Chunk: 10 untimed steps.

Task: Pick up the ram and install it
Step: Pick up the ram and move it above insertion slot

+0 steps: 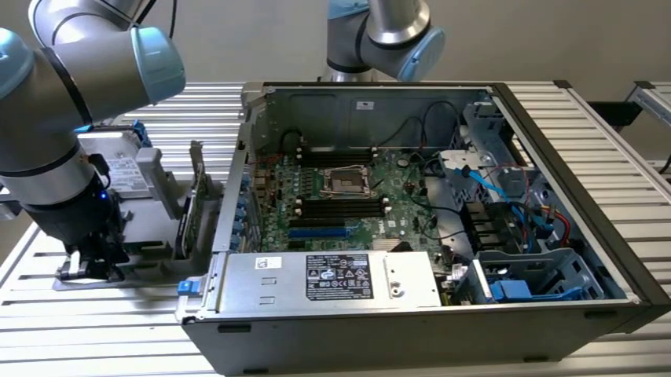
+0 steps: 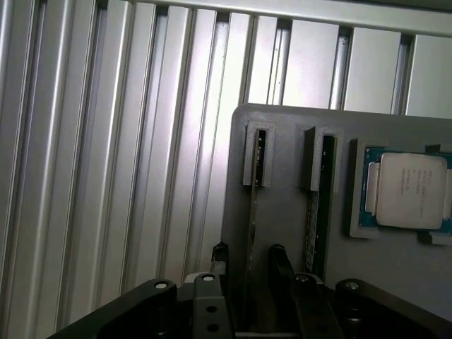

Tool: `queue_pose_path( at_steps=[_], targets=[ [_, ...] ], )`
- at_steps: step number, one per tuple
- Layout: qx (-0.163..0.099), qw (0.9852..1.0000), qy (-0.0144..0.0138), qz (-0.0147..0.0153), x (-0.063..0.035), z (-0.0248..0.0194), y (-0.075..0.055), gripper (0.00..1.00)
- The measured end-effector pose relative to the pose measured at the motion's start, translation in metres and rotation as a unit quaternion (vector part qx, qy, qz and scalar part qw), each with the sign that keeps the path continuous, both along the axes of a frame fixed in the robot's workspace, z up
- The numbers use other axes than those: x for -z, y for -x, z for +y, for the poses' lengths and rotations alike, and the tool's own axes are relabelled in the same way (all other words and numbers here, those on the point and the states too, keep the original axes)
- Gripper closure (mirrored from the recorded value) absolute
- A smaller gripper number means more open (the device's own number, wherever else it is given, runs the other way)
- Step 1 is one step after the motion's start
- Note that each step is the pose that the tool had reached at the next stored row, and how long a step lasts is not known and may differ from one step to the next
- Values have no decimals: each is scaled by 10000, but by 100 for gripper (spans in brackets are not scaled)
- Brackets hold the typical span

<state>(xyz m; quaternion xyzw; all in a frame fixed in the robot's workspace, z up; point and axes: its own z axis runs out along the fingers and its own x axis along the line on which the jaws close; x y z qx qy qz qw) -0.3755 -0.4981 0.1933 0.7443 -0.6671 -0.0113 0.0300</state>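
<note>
Black two-finger gripper (image 2: 248, 263) parted, fingers either side of thin edge-on ram stick (image 2: 252, 212), not clamped, ram stick standing in slotted matte grey plastic holder (image 2: 282, 176), square silver-lidded CPU chip (image 2: 406, 191) alongside, its print unreadable, ribbed aluminium table (image 2: 106, 176) beneath

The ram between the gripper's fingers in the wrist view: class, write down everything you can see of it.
The ram is seen edge-on: a long, thin, dark strip, its colour hard to tell. It stands on its long edge in a grey holder, its far end held in a slotted post. The open gripper straddles it with a gap on each side, not touching. A second stick stands parallel beside it.
</note>
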Motion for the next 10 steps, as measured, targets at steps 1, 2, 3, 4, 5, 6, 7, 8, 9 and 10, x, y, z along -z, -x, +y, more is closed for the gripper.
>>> queue_pose_path(
  at_steps=[1, 2, 3, 4, 5, 6, 7, 8, 9, 10],
  targets=[
    [0, 10000, 0, 0, 0, 0, 0, 65],
    [0, 10000, 0, 0, 0, 0, 0, 72],
    [0, 10000, 0, 0, 0, 0, 0, 72],
    [0, 10000, 0, 0, 0, 0, 0, 72],
    [0, 10000, 0, 0, 0, 0, 0, 79],
    [0, 10000, 0, 0, 0, 0, 0, 79],
    [0, 10000, 0, 0, 0, 0, 0, 79],
    [0, 10000, 0, 0, 0, 0, 0, 79],
    [0, 10000, 0, 0, 0, 0, 0, 79],
    [0, 10000, 0, 0, 0, 0, 0, 79]
  ],
)
